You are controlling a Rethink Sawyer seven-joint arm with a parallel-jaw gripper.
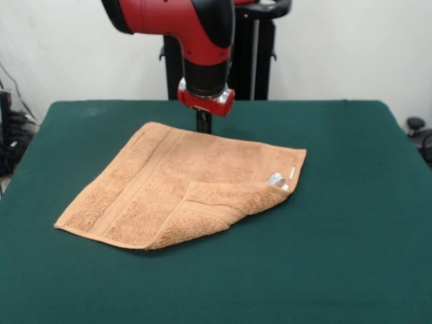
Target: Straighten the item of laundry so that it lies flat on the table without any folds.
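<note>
The towel [169, 182] is mostly flat on the bench [351, 256]; its 5 o'clock corner is folded. The claw [203, 121] seems narrow, I cannot tell.

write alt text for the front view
An orange-tan towel lies on a green table with its front corner folded back over itself. A red robot arm's gripper hangs at the towel's far edge.

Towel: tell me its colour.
Orange-tan towel, with woven border bands; front view.
</note>
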